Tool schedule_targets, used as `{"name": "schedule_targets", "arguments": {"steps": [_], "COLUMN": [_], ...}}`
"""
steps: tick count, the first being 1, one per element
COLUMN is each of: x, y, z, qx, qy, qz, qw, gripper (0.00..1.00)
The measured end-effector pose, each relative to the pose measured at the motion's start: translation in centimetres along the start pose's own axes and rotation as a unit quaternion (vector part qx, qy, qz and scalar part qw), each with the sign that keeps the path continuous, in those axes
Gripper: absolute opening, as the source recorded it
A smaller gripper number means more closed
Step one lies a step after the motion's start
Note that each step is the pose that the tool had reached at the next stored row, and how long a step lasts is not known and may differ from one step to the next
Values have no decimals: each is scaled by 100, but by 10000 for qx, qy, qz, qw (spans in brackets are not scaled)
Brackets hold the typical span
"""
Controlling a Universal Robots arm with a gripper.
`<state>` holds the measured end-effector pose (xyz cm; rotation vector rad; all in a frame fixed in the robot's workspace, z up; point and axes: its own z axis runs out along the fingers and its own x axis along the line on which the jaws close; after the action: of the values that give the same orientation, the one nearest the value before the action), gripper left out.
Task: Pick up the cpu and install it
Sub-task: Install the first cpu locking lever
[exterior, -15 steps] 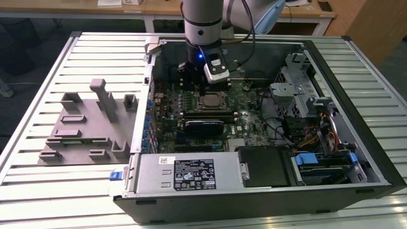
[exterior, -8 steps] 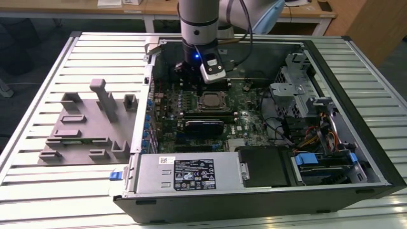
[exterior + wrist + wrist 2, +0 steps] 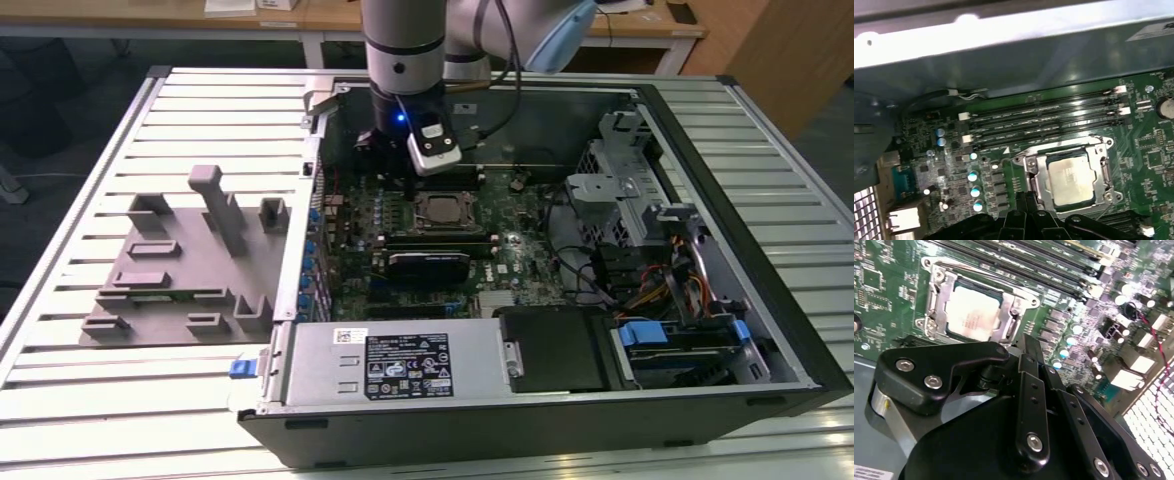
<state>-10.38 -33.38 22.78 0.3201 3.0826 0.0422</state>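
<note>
Cpu (image 3: 973, 315) sitting in the board's socket (image 3: 931, 295)
Jaws look clenched on nothing, hovering close by; if the chip's a bit crooked in there, any push down could wreck the pins.

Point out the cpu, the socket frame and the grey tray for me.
cpu (image 3: 1070, 179): first wrist view, middle of its metal top.
socket frame (image 3: 933, 295): second wrist view, one side rail.
grey tray (image 3: 200, 255): exterior view, bare patch of its base.

Cpu (image 3: 1070, 178) in socket frame (image 3: 1105, 169) on motherboard (image 3: 1149, 160); hand (image 3: 1022, 199) near.
</note>
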Motion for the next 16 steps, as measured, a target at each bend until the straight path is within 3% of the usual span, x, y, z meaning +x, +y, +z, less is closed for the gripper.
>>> {"name": "schedule_targets", "arguments": {"steps": [6,8,11,12,16], "x": [90,110,126,131,134], "y": [-19,-24,-28,-30,-29], "z": [-4,-4,-5,-8,-49], "qx": [-35,-99,-246,-275,-296], "qy": [7,20,51,57,59], "qz": [2,5,12,13,13], "qw": [10000,9999,9997,9996,9995], "gripper": [11,11,11,11,11]}}
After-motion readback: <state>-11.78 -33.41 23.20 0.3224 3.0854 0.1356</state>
